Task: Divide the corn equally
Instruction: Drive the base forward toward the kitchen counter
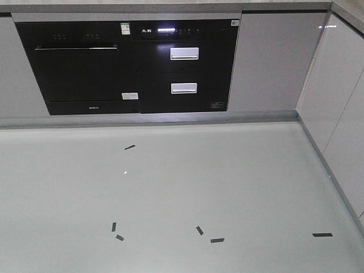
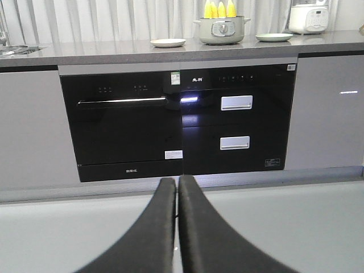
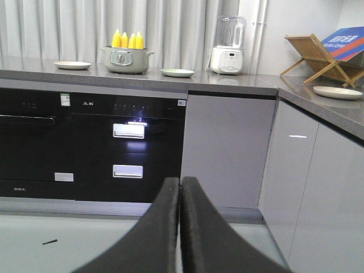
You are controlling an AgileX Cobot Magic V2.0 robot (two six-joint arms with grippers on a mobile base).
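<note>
With my left gripper (image 2: pixel 177 181) and right gripper (image 3: pixel 180 181) both pressed together and empty, and the corn (image 2: pixel 219 9) standing upright in the pot (image 2: pixel 222 29) on the desk (image 2: pixel 114 52) well ahead of and above them, I judge a careless reach could clip the desk edge or topple the corn.

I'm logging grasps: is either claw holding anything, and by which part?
Nothing is held. The left claw and the right claw are both shut and empty; the corn stands in the pot on the counter.
</note>
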